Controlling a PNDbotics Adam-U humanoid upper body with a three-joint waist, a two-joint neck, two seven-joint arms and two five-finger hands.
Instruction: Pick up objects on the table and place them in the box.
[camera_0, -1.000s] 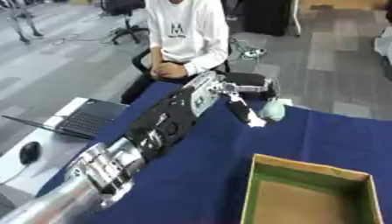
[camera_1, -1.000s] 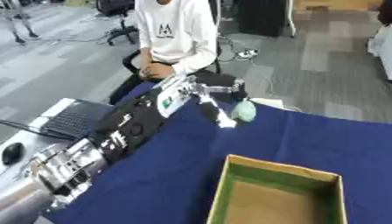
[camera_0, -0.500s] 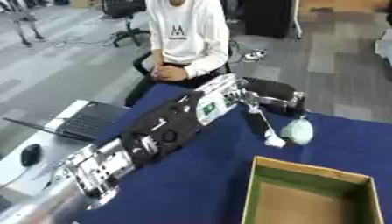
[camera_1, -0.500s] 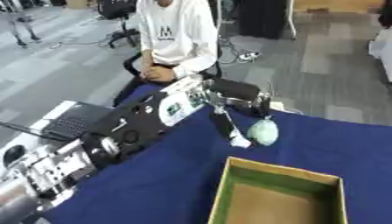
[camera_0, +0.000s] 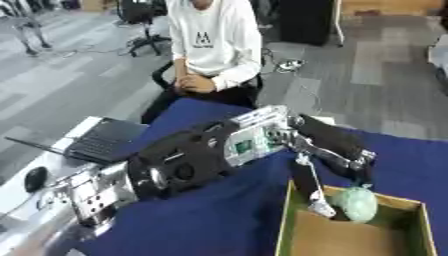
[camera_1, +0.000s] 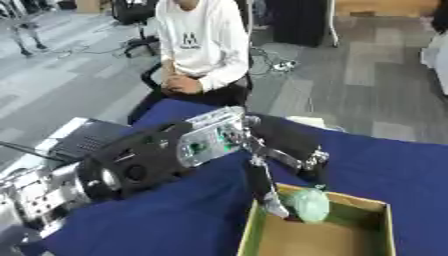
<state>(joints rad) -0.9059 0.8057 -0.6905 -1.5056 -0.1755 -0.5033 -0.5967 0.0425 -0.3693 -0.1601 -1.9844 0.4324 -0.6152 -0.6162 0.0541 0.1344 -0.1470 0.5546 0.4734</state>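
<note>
Reaching across from the surface's left edge, the left robot hand (camera_0: 337, 165) has carried the pale green object (camera_0: 356, 203) over the box (camera_0: 294, 235); fingers still curled around it, release looks next. The right robot hand is unseen.

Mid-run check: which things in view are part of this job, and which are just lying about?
Job:
- pale green object, over the box, held in the left robot hand
- cardboard box

Lying about:
- laptop
- black mouse
</note>
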